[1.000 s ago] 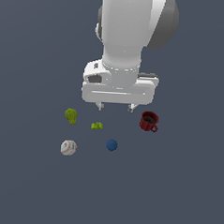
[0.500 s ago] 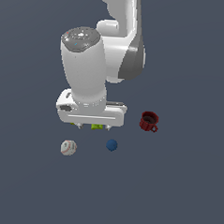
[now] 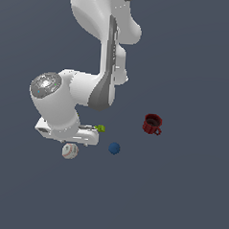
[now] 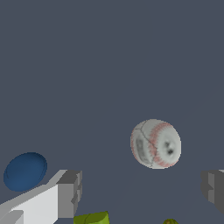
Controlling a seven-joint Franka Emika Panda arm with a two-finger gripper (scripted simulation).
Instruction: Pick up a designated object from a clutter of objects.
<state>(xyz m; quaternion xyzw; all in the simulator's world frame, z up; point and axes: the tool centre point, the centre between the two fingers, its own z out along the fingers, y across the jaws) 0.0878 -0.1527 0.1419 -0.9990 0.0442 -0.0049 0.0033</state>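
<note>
**Hidden and cut-off parts**

In the exterior view the arm's wrist housing (image 3: 63,125) covers most of the gripper's fingers but not the baseball (image 3: 70,151) beneath it. Most of the yellow-green block (image 3: 100,128) shows beside the hand. In the wrist view, the block (image 4: 92,218), a second green lump (image 4: 170,222) and both fingers (image 4: 69,192) are cut by the picture's edge.

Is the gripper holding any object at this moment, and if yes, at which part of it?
Nothing is held. The gripper is open, and the white baseball with red stitching lies free on the floor beyond its fingertips, untouched.
</note>
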